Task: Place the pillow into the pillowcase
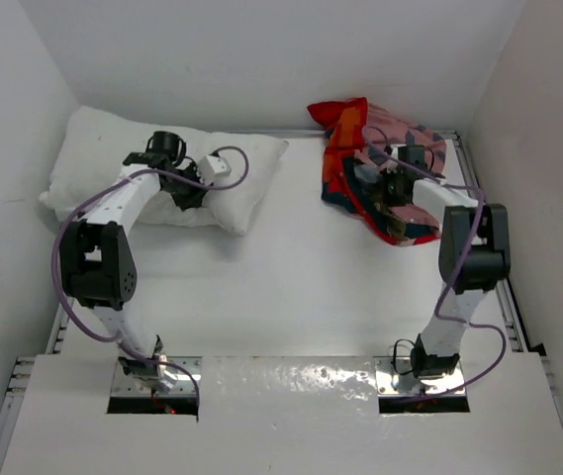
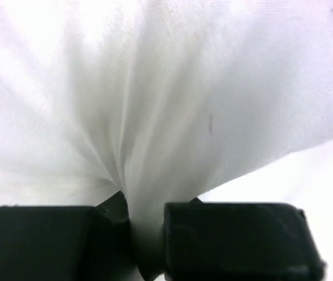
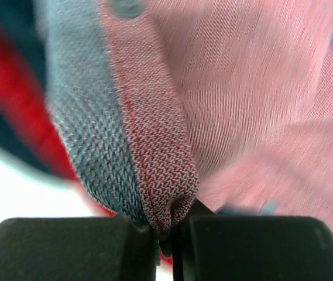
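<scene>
The left gripper (image 2: 146,218) is pinched tight on a fold of the pillow (image 2: 154,88), whose white cloth fans out in creases straight ahead of its fingers. The right gripper (image 3: 166,228) is clamped almost fully together on a folded hem of the pillowcase (image 3: 154,146). Faded pink spreads ahead and to its right, red and dark blue to its left. The two lie well apart on the table (image 1: 291,287).

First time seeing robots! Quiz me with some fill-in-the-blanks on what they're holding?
1. The left fingers pinch the ___ pillow.
2. The right fingers pinch the mostly ___ pillowcase.
3. In the top view, the pillow lies ___ of the pillowcase.
Missing words: white, red, left.
</scene>
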